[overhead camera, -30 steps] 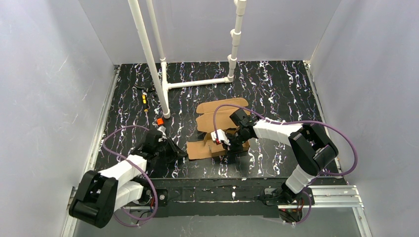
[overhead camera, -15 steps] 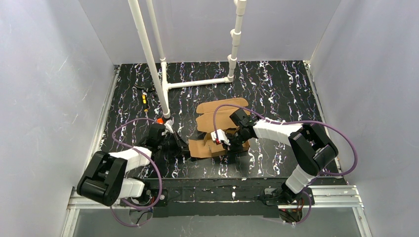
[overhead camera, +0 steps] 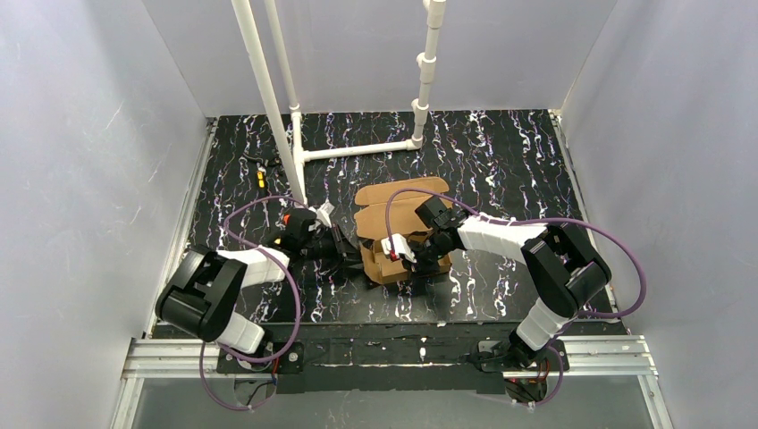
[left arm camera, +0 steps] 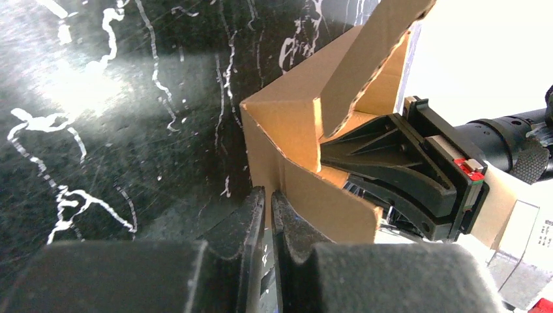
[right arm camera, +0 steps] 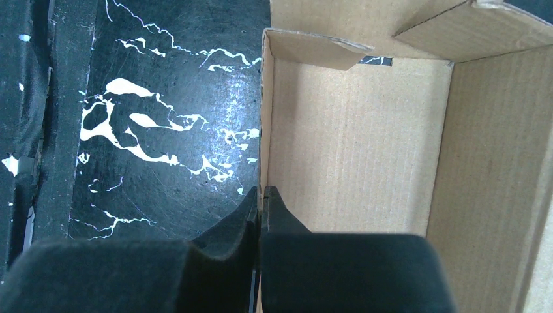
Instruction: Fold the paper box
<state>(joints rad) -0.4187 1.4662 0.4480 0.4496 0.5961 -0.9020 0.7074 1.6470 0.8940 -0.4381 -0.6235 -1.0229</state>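
One paper box (overhead camera: pixel 393 264) of plain brown corrugated card sits mid-table (overhead camera: pixel 501 170), between two arms. A second ago its left panel lay flat; the left arm (overhead camera: pixel 255 266) has since swung in and that panel is partly raised, still leaning outward. The left fingers (left arm camera: pixel 253 215) push against the panel's outer face; the right fingers (right arm camera: pixel 277 218) clamp another side wall. The table is glossy black, veined white
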